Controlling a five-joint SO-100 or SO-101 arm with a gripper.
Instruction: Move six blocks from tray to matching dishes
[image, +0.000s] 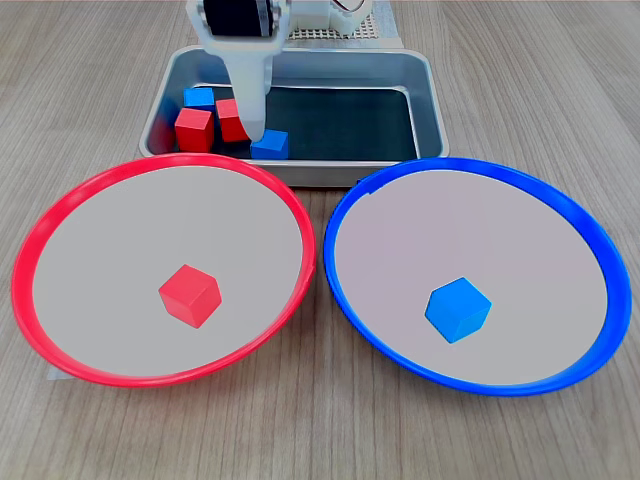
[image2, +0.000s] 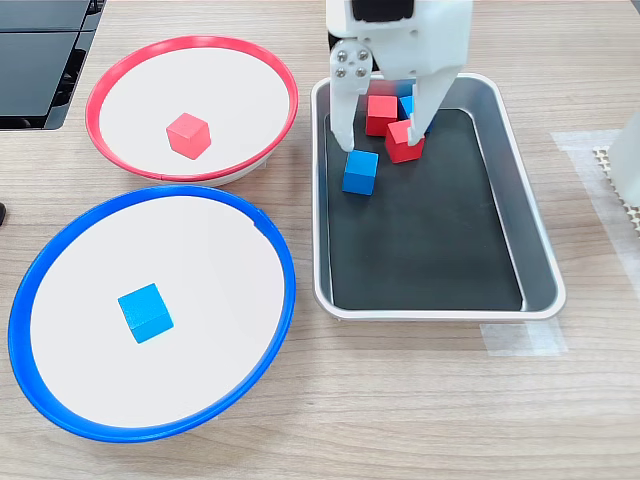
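Six blocks are showing in both exterior views, two already sitting in the dishes and four lying in the tray.

Going left to right across the first exterior view, the red-rimmed dish (image: 60, 225) is resting on the wooden table (image: 560, 90), and one red block (image: 189, 295) is lying a little below its centre. Above it, toward the back, the silver tray (image: 425, 95) is standing just behind both dishes, and its four blocks are crowding its left end: a blue block (image: 199, 97) at the back, a red block (image: 195, 129) in front of it, a second red block (image: 230, 119) partly hidden by the white gripper (image: 250, 125), and a blue block (image: 270, 145) nearest the front wall. The rest of the black floor is lying bare to the right. Farther right, the blue-rimmed dish (image: 590, 240) is holding one blue block (image: 458, 309) near its middle. The two dishes are sitting side by side, their rims almost touching.

In the second exterior view, the gripper (image2: 385, 130) is reaching down into the tray (image2: 540, 280) with its jaws spread apart, gripping nothing. One finger (image2: 342, 125) is standing just beside the lone blue block (image2: 360, 171), and the other finger (image2: 428, 100) is coming down by a red block (image2: 403, 141). Whether either finger is touching a block, I cannot tell.
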